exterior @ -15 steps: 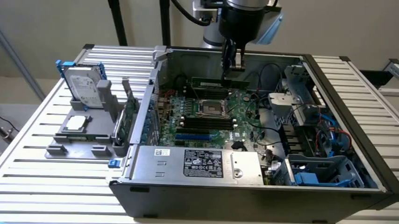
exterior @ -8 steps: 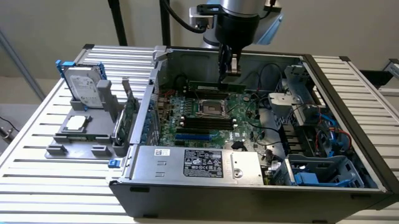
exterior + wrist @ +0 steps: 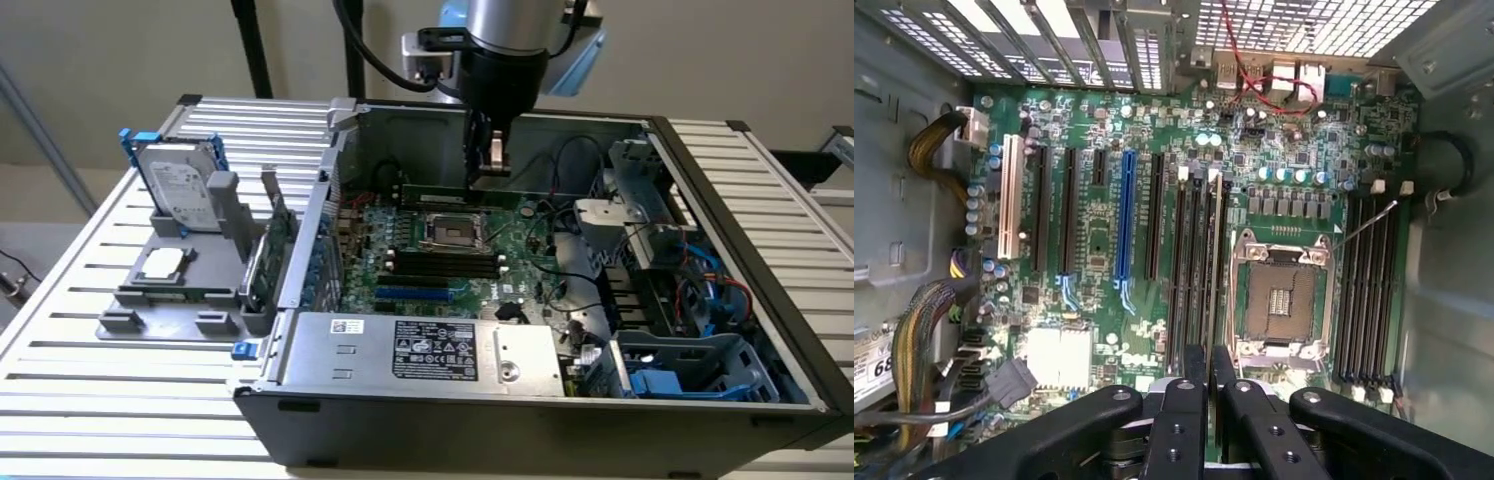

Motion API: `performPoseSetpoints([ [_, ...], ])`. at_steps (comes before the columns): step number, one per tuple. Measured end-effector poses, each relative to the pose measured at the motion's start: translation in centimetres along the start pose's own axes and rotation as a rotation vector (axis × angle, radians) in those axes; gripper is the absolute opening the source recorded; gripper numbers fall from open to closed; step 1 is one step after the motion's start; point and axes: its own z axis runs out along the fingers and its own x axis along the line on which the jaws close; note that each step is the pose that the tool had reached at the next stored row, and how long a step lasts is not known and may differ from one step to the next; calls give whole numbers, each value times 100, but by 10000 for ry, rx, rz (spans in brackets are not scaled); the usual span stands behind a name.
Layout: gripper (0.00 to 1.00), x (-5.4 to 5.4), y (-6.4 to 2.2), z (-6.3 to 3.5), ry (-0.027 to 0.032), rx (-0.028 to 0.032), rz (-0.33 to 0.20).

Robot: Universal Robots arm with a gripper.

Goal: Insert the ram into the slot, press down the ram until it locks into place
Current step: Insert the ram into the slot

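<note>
My gripper (image 3: 489, 165) hangs inside the open computer case (image 3: 747, 250), over the far part of the motherboard (image 3: 400, 225). It is shut on the ram (image 3: 434, 187), a thin green stick held level just above the board. In the wrist view the ram (image 3: 1212, 260) appears edge-on as a pale strip running out from between the black fingers (image 3: 1179, 420). It lies along the bank of black memory slots (image 3: 1189, 280) beside the CPU socket (image 3: 1279, 295). I cannot tell whether it touches a slot. A second bank of slots (image 3: 1369, 290) lies on the socket's other side.
A grey holder (image 3: 167, 290) at the exterior view's left carries a hard drive (image 3: 180, 185), a CPU chip (image 3: 163, 263) and an upright green expansion card (image 3: 276, 250). The power supply (image 3: 414, 350), drive bays (image 3: 667, 300) and cable bundles (image 3: 939, 330) crowd the case around the board.
</note>
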Motion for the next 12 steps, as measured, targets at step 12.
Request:
performPoseSetpoints([
  [12, 14, 9, 31, 220, 6, -3, -205],
])
